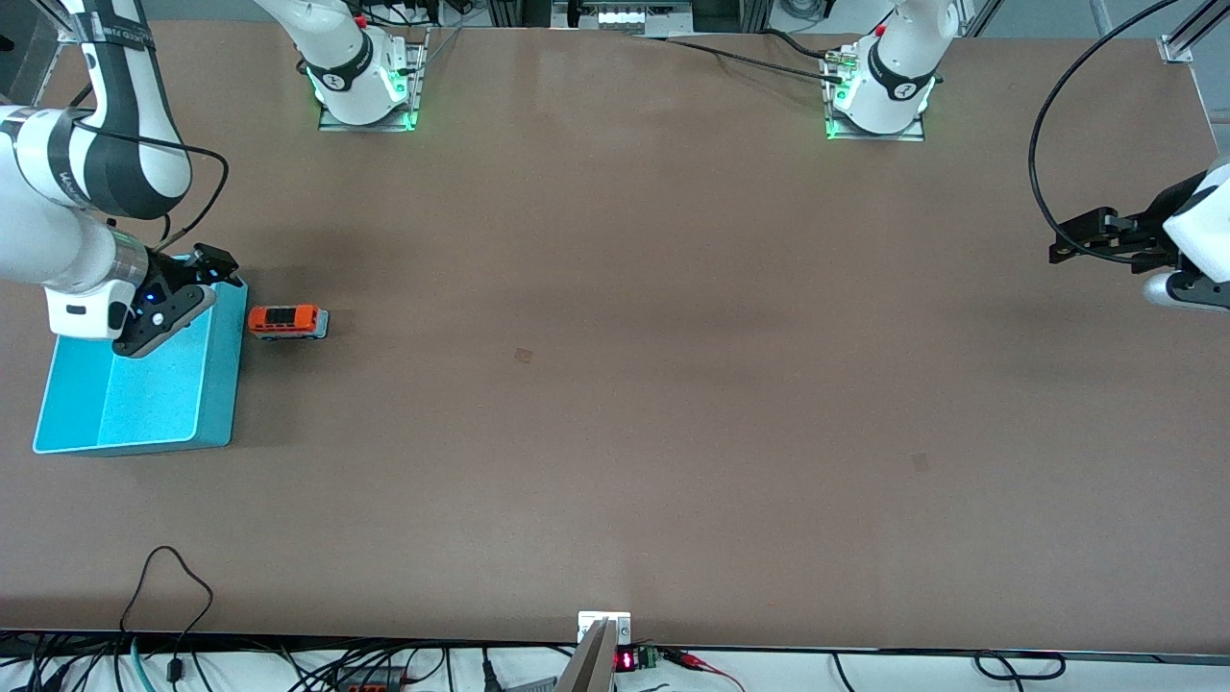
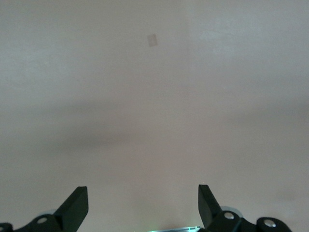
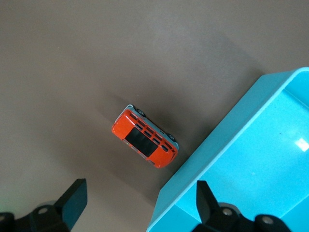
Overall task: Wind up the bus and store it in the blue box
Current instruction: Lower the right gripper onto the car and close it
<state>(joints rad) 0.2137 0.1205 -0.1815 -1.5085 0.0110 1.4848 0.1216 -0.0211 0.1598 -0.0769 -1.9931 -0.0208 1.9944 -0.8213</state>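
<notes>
- Front view: nearest the camera lies the blue box [image 1: 144, 394], at the right arm's end of the table, with nothing in it. The bus [image 1: 287, 322] stands on its wheels on the table [image 1: 615, 384] just beside the box wall that faces the middle of the table, apart from it, its long axis running along the table's length. The right gripper [image 1: 197, 279] hangs over the box corner closest to the bus, holding nothing. The left gripper [image 1: 1081, 240] waits over the opposite end of the table, well apart from both, so the right arm looks the one to act.
- Left wrist view: the fingers [image 2: 77, 205] stand wide apart over bare table, empty.
- Right wrist view: the fingers [image 3: 72, 200] are spread wide and empty. The bus [image 3: 145, 137] sits ahead of them, between the fingertip line and open table, beside the box rim [image 3: 217, 145], its length slanting across the gap, so the wrist would probably need turning to grip its sides.
</notes>
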